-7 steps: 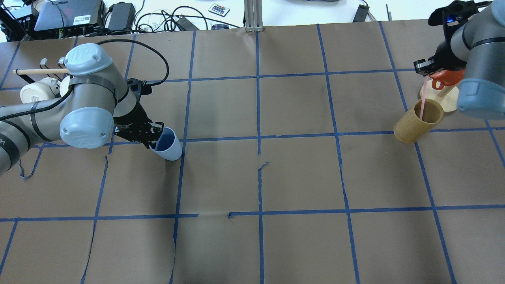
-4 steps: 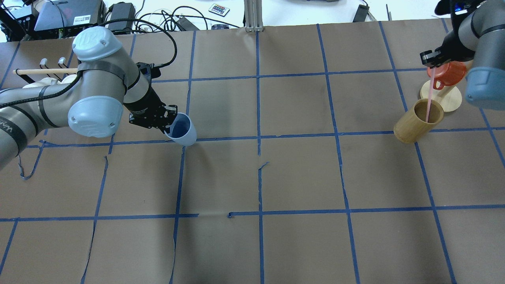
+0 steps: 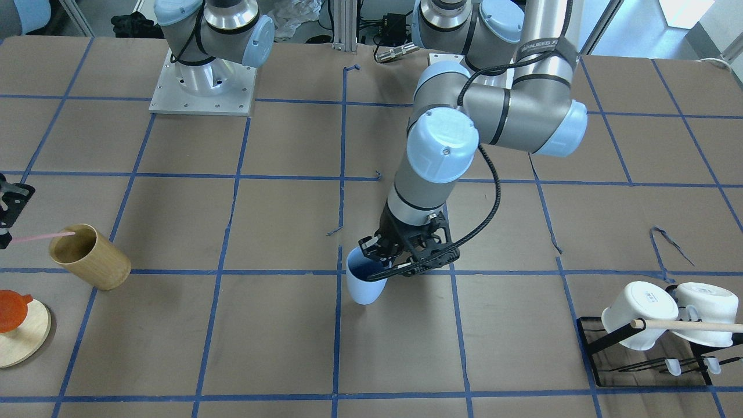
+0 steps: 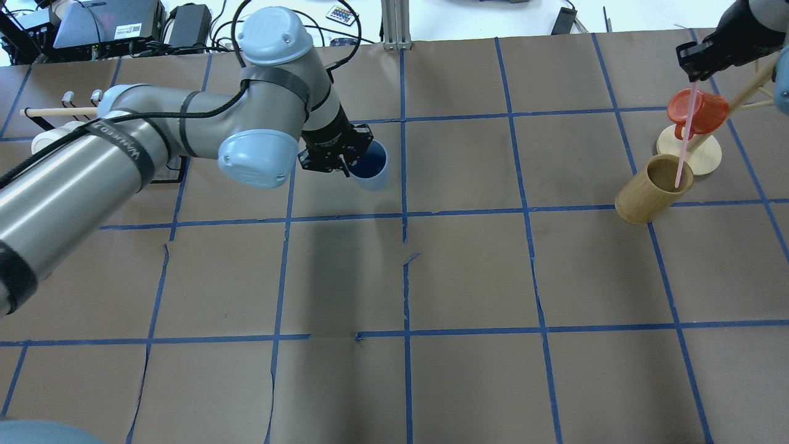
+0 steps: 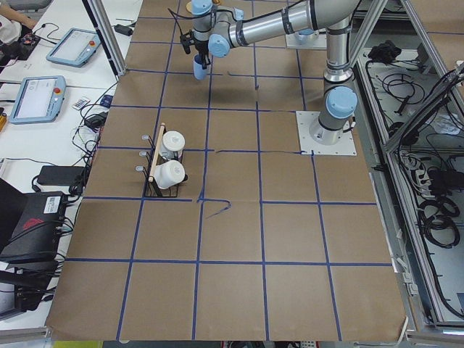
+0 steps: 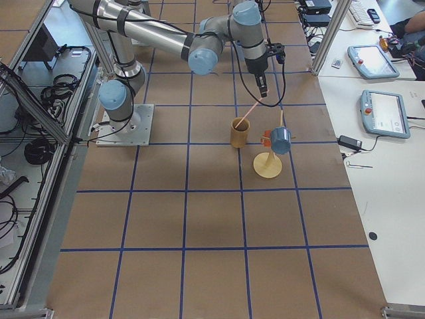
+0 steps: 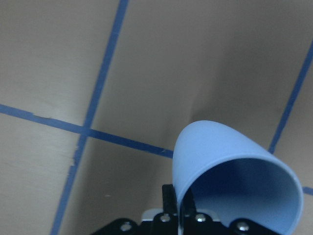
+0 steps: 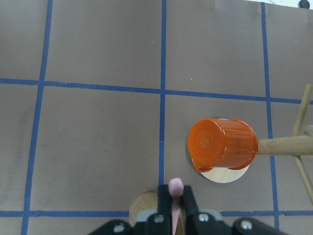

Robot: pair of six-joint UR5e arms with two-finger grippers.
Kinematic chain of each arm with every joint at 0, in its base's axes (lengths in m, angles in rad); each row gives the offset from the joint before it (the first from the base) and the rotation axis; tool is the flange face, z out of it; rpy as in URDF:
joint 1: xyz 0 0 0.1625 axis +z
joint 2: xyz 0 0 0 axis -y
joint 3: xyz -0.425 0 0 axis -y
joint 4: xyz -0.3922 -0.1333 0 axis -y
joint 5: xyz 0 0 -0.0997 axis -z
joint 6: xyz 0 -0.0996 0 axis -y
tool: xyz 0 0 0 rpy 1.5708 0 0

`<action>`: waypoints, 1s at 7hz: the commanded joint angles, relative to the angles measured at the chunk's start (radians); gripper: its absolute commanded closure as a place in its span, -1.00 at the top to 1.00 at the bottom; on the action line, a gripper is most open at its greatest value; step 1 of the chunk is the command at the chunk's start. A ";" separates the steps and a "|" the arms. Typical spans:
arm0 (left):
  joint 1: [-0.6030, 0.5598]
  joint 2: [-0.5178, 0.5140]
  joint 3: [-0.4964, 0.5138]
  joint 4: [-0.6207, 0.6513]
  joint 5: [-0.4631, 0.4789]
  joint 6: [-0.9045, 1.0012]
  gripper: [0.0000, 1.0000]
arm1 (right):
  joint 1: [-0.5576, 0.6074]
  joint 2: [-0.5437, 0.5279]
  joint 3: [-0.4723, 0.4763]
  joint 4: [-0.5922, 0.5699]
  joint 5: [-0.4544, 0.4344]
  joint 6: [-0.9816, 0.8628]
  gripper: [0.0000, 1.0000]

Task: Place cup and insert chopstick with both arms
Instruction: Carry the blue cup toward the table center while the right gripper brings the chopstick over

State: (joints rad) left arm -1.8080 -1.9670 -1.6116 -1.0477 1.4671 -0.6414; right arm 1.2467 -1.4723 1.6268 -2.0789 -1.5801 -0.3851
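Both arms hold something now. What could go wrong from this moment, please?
1. The left gripper pinches the blue cup by one side of its rim only, and the cup looks tilted. It may slip, or tip over when set down.
2. The pink chopstick in the right gripper seems to end at the mouth of the wooden holder. A sideways move could catch the rim or hit the orange cup close by.
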 commanded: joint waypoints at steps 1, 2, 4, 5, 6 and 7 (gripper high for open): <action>-0.062 -0.084 0.062 0.015 -0.008 -0.076 -1.00 | 0.003 0.009 -0.118 0.164 0.011 0.053 -0.92; -0.079 -0.107 0.061 0.018 -0.013 -0.072 -1.00 | 0.003 0.007 -0.126 0.171 0.011 0.055 -0.92; -0.083 -0.119 0.065 0.020 0.001 -0.060 -1.00 | 0.057 0.018 -0.156 0.180 0.012 0.122 -0.92; -0.080 -0.121 0.084 0.021 0.004 -0.047 -1.00 | 0.121 0.029 -0.157 0.178 0.012 0.240 -0.92; -0.079 -0.122 0.105 0.014 0.025 -0.041 -1.00 | 0.185 0.038 -0.157 0.169 0.012 0.335 -0.93; -0.077 -0.124 0.114 0.009 0.030 -0.040 -1.00 | 0.242 0.044 -0.156 0.168 0.012 0.458 -0.95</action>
State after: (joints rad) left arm -1.8872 -2.0886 -1.5130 -1.0330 1.4864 -0.6857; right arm 1.4159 -1.4374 1.4709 -1.9072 -1.5677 -0.0678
